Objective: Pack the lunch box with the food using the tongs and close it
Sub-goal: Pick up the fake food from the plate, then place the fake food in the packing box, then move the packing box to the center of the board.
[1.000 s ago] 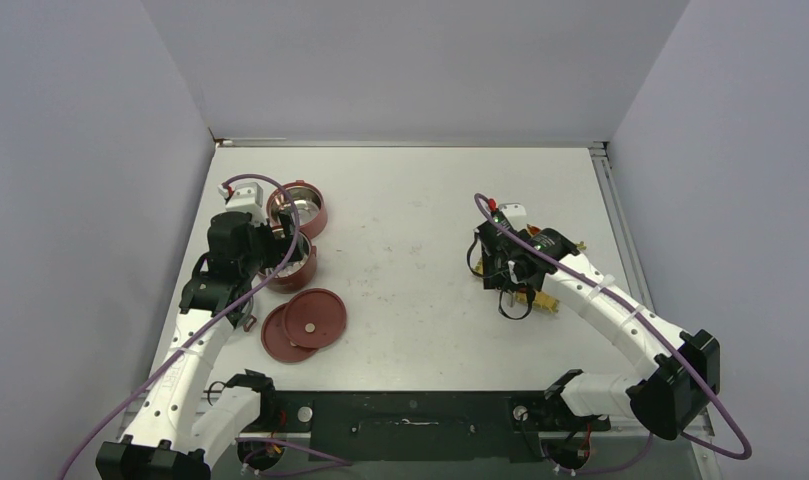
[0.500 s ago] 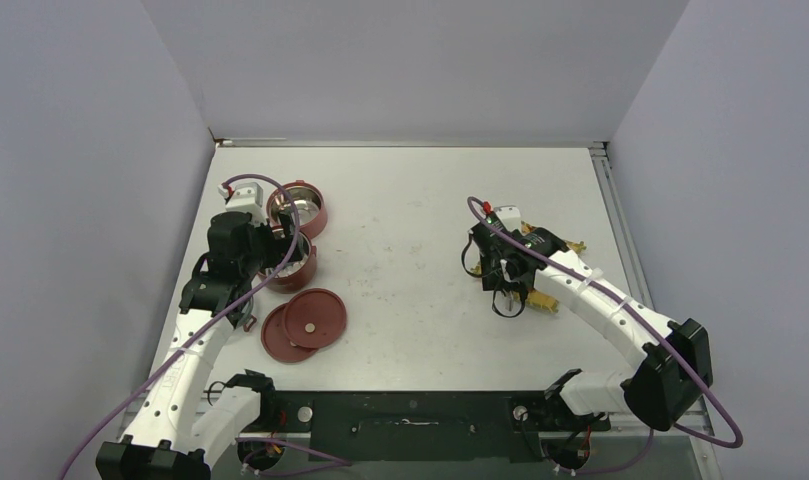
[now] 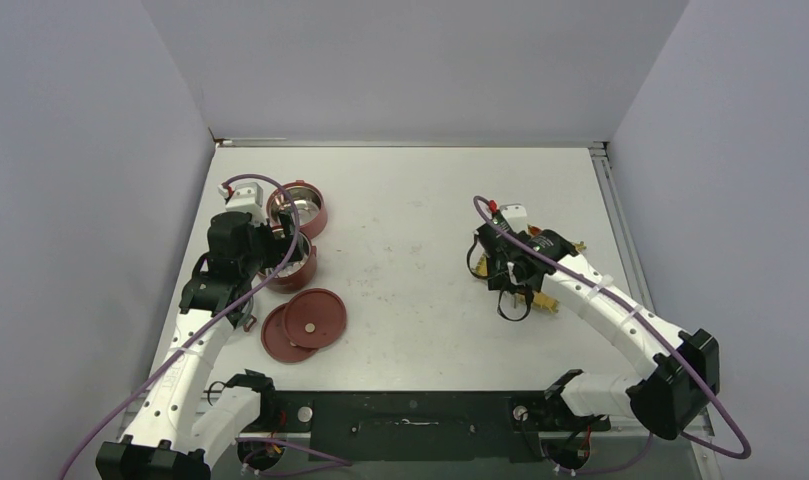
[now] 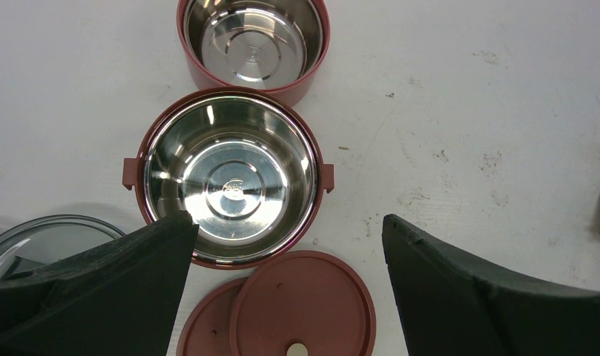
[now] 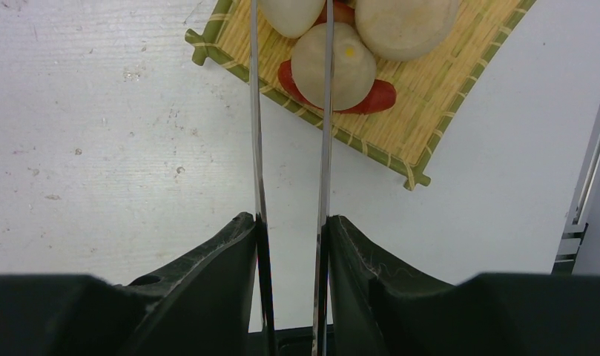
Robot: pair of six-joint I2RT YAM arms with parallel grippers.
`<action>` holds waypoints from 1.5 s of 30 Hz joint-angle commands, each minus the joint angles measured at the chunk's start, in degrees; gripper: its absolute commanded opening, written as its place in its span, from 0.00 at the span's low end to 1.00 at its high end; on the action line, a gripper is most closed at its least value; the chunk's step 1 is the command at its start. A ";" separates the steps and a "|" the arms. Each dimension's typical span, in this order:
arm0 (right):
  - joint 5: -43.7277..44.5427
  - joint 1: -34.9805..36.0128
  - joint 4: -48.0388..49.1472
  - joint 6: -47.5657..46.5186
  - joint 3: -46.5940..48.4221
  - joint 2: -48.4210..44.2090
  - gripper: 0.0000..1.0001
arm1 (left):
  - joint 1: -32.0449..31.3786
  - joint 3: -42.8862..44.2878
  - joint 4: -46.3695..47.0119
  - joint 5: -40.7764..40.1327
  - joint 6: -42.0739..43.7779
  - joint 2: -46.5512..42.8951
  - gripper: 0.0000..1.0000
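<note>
Two claws, entered in turn.

Left claw (image 4: 288, 221): blunt, matt black fingers (image 4: 96, 289) spread wide, holding nothing.
- Directly below, between the fingertips: round dark-red lunch-box bowl (image 4: 233, 178) with a mirror-bright steel inside, concentric rings in its floor and a small red lug on each side.
- Just beyond that, farther from the claw: second bowl (image 4: 252, 41) of the same dark-red shell and steel lining, its rim meeting the first in this view.
- Back toward the wrist: two flat round dark-red lids (image 4: 300, 304), smooth and matt, one overlapping the other.
- Under the left finger: greyish clear round disc (image 4: 37, 237), mostly hidden.

Right claw (image 5: 291, 222): closed on the long thin silver metal tongs (image 5: 327, 148), one slim polished arm pressed against each black finger. The arms run straight ahead, nearly parallel, with their tips past the picture's top edge.
- Ahead of the fingertips: square yellow woven mat (image 5: 423, 111), ribbed, green-bound, set cornerwise.
- On the mat: smooth pale cream balls (image 5: 348, 67) and glossy red sausage-like pieces (image 5: 378, 96) under the nearest ball. One tong arm crosses over that ball; contact cannot be told.

Beneath everything: white, scuffed table (image 5: 96, 148).

Change, top view: the left arm sits as before. The right arm's elbow, shifted slightly left half a second ago, is back where it was a second ago.
</note>
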 commanded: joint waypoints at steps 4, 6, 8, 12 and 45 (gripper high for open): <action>4.25 -0.15 -1.94 0.09 2.90 -3.75 0.14 | -0.25 0.24 1.06 -0.03 0.19 -1.04 0.96; 3.73 -0.19 -1.74 -0.11 3.33 -4.21 0.13 | -0.21 0.15 1.18 0.16 0.04 -0.99 0.96; 3.12 -0.15 -1.39 -0.49 3.72 -5.02 0.13 | 0.09 0.11 1.28 0.55 -0.13 -0.79 0.96; 0.79 0.18 0.45 -2.26 3.68 -7.49 0.12 | 1.92 0.16 0.83 0.81 -0.72 1.37 0.96; -7.97 0.56 11.14 -10.34 -1.43 -19.91 0.09 | 16.05 2.62 -7.72 -2.45 -2.36 17.97 0.40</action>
